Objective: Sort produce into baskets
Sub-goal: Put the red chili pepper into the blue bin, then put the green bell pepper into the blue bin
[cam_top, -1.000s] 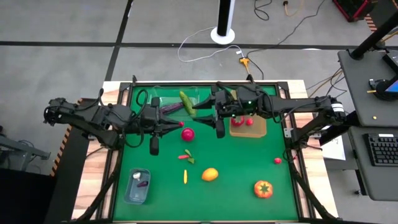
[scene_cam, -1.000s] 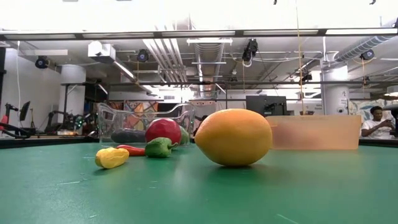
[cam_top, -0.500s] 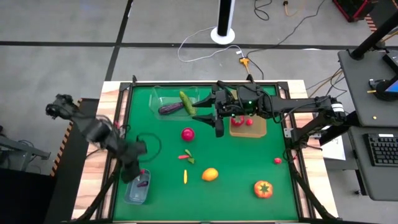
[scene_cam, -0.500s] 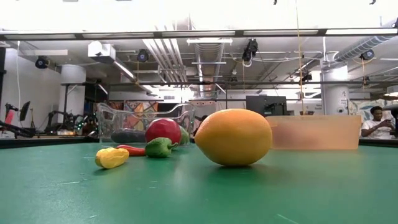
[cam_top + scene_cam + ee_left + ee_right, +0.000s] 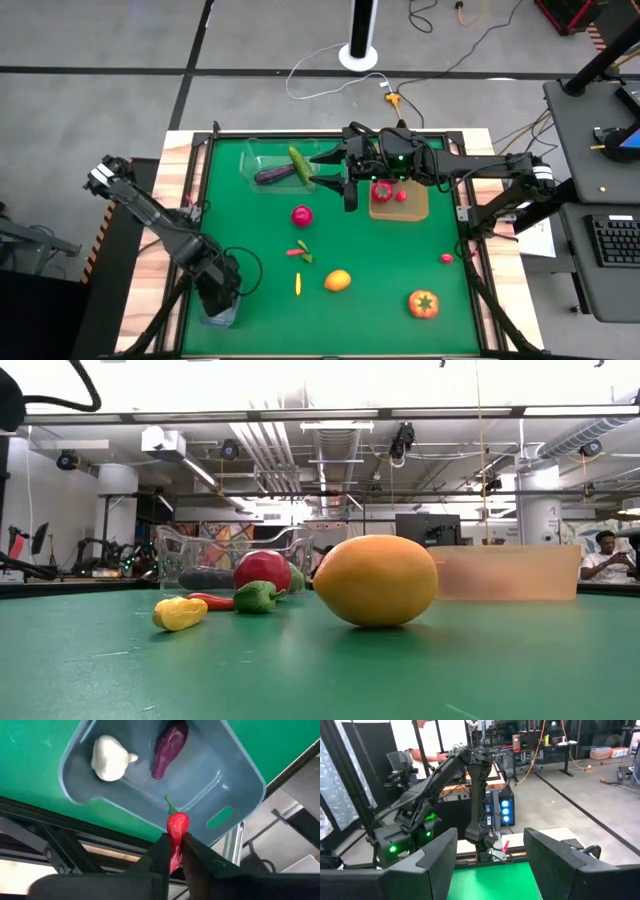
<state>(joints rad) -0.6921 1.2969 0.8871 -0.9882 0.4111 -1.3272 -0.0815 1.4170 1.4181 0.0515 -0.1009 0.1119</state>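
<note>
My left gripper point(image 5: 174, 845) is shut on a small red chilli point(image 5: 177, 824) over the bluish-grey tub point(image 5: 240, 785), which stands at the table's near left corner point(image 5: 218, 312). A white garlic bulb point(image 5: 107, 762) and a small purple vegetable point(image 5: 169, 747) lie on the tub's floor. My right gripper point(image 5: 338, 178) is open and empty, raised by the clear tub point(image 5: 255, 160) that holds a cucumber point(image 5: 299, 163) and an eggplant point(image 5: 272, 175). The orange-tan plastic tub holds two red pieces point(image 5: 382, 192). My left gripper pinches the chilli's narrow tail end point(image 5: 173, 852) between its two fingers, which point down from above. The chilli lies along the fingers with its green stem point(image 5: 168, 802) pointing away from them. It is lifted clear, over the tub's wall.
Loose on the green mat are a red fruit point(image 5: 301, 215), a red and a green chilli point(image 5: 300, 252), a yellow chilli point(image 5: 297, 284), an orange-yellow fruit point(image 5: 338, 280), a tomato point(image 5: 423, 302) and a small red piece point(image 5: 446, 258).
My left arm has swung from the table's middle, beside the clear tub, toward the near left corner and now hangs over the bluish-grey tub. My right gripper has shifted slightly toward the far edge.
</note>
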